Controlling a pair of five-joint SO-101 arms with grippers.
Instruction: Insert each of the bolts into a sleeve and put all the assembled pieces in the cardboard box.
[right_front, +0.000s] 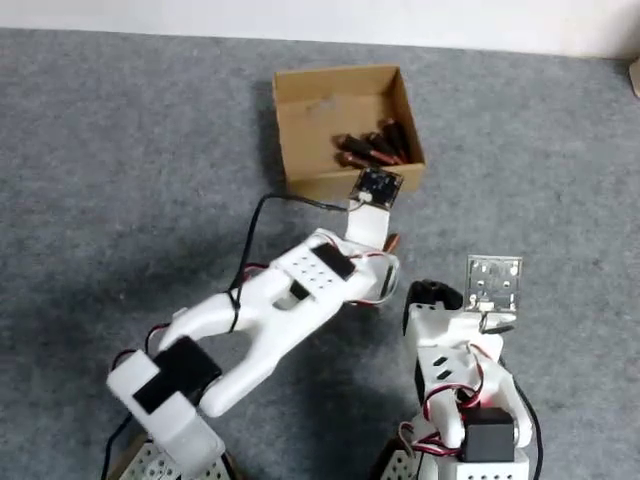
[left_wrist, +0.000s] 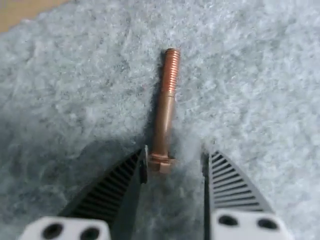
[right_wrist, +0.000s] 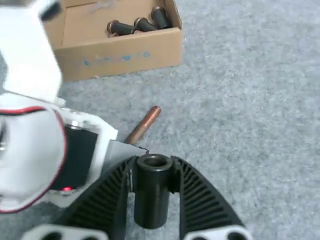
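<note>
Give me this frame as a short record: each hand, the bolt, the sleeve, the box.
left hand: open, one finger on each side of the bolt's head
bolt: lying flat on the carpet, no sleeve on it
right hand: shut on sleeve
sleeve: black, empty bore
box: several assembled pieces inside
</note>
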